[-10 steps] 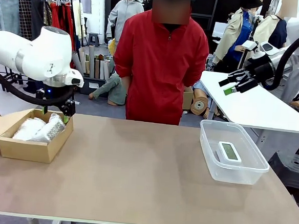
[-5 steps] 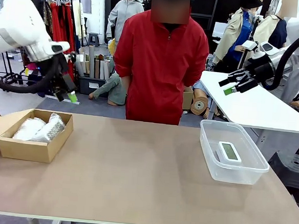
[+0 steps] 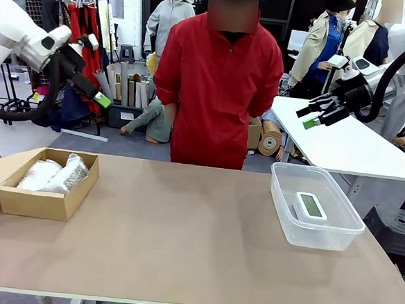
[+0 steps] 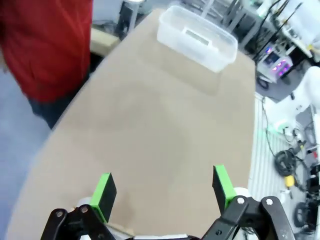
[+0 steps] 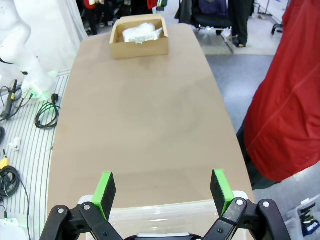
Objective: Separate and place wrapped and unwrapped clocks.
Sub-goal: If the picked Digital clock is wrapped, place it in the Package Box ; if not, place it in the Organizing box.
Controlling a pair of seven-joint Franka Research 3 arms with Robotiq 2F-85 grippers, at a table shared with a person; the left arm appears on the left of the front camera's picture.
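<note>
Two bubble-wrapped clocks (image 3: 37,174) (image 3: 69,172) lie side by side in the brown cardboard box (image 3: 46,207) at the table's left; the right wrist view shows them as one white heap (image 5: 142,31) in the box (image 5: 140,47). The bare white clock (image 3: 310,206) lies flat in the clear tub (image 3: 282,210) at the right, and the left wrist view shows it too (image 4: 197,36). My left gripper (image 3: 97,71) hangs open and empty, high above the box. My right gripper (image 3: 308,117) is open and empty, high above the tub's far side.
A person in a red top (image 3: 220,84) stands at the far edge of the table, hands down. The brown tabletop (image 3: 183,227) stretches between box and tub. A white side table (image 3: 349,145) stands at the right, behind my right gripper.
My left gripper has risen from just over the cardboard box up and slightly to the right, empty. The right arm, the clocks and the person have not moved.
</note>
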